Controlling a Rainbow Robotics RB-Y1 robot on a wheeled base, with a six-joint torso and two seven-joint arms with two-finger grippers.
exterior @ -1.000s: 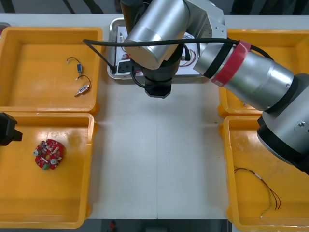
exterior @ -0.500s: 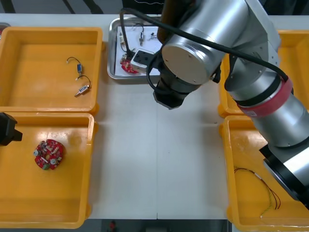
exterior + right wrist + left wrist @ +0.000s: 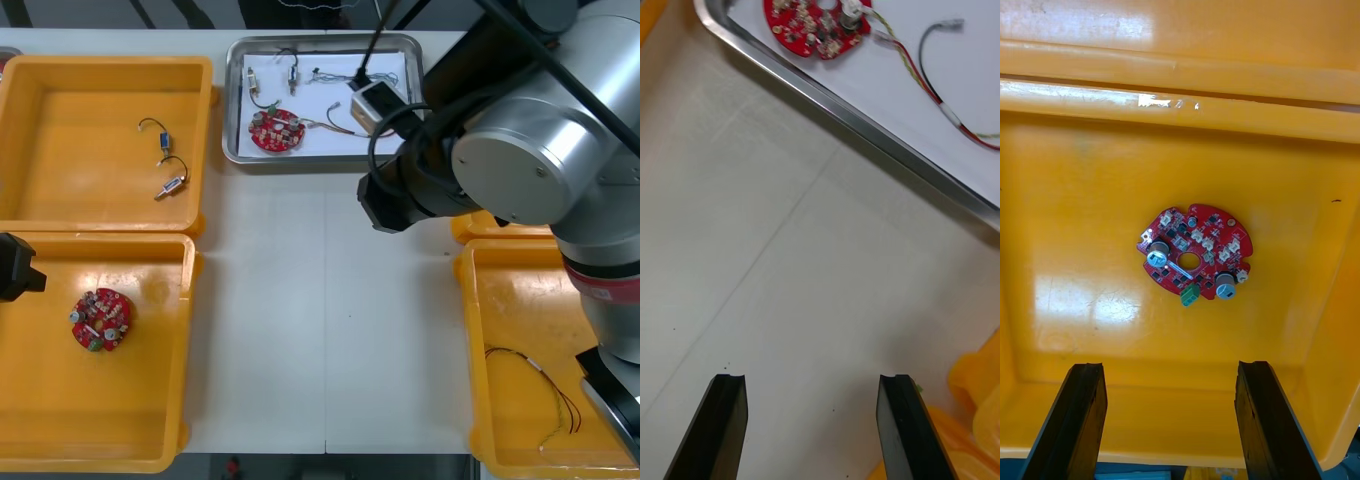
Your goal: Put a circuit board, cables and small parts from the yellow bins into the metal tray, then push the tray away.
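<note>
Your right end effector, wide open and empty, hangs by the filled metal tray, top centre, drawing away from it.

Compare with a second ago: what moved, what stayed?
The right arm swung back off the shiny metal tray toward the robot's right, uncovering it; the right end effector, open and empty, now hovers over bare table beside the tray's near rim. The tray, its round red circuit board and the left end effector above the near-left yellow bin stayed put.
</note>
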